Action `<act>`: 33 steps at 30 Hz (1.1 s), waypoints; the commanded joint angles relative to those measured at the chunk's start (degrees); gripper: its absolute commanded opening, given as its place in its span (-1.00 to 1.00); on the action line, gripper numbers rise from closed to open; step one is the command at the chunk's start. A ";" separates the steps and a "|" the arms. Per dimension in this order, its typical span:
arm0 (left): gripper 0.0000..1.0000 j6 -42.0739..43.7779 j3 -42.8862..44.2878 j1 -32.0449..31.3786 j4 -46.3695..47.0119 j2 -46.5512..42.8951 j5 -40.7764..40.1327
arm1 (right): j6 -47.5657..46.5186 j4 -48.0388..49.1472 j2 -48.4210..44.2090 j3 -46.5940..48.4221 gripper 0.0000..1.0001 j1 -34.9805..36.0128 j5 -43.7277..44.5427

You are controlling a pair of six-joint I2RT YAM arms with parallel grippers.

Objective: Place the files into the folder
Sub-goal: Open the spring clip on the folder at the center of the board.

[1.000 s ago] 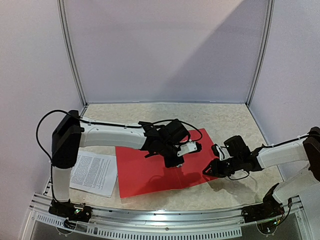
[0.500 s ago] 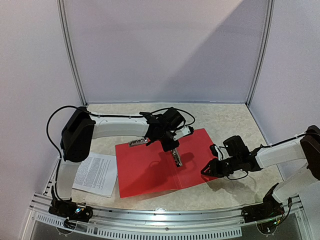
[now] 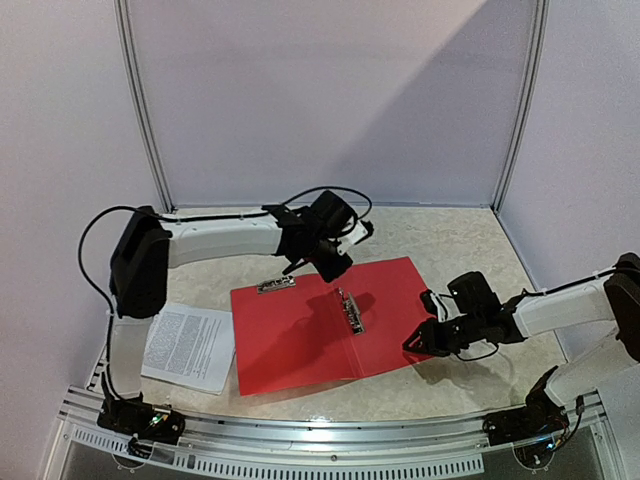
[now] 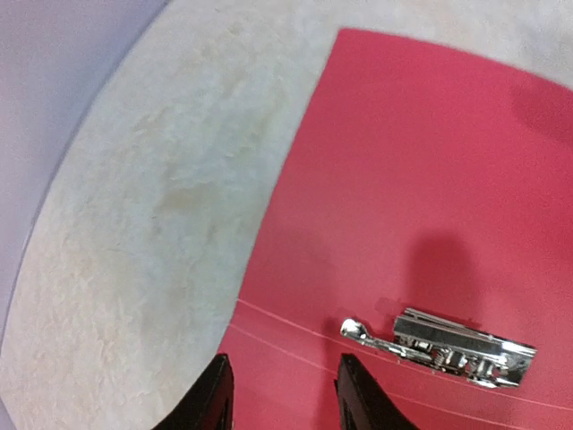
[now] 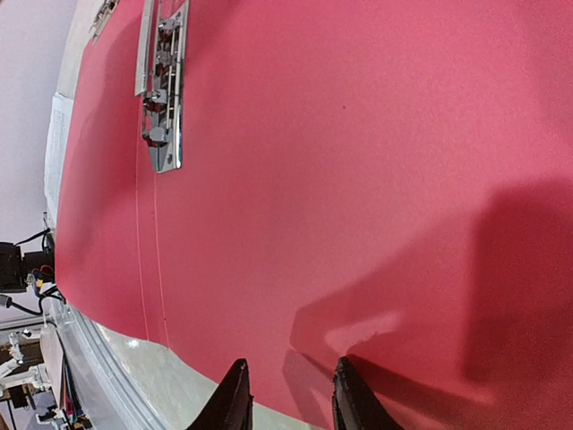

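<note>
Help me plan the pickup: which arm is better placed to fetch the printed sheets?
Left. The files lie left of the folder, on the left arm's side, and the left gripper hangs open above the folder. The right gripper sits at the folder's right edge, farthest from them.

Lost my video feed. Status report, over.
Left gripper open, hovering over folder. Right gripper open at its right edge. Folder open flat; papers beside it, not yet in. Nothing lying across it.
</note>
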 commanded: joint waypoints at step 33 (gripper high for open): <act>0.46 -67.23 -60.73 2.44 5.84 -40.72 1.59 | -6.01 -7.94 -14.44 2.26 -0.14 0.45 -2.21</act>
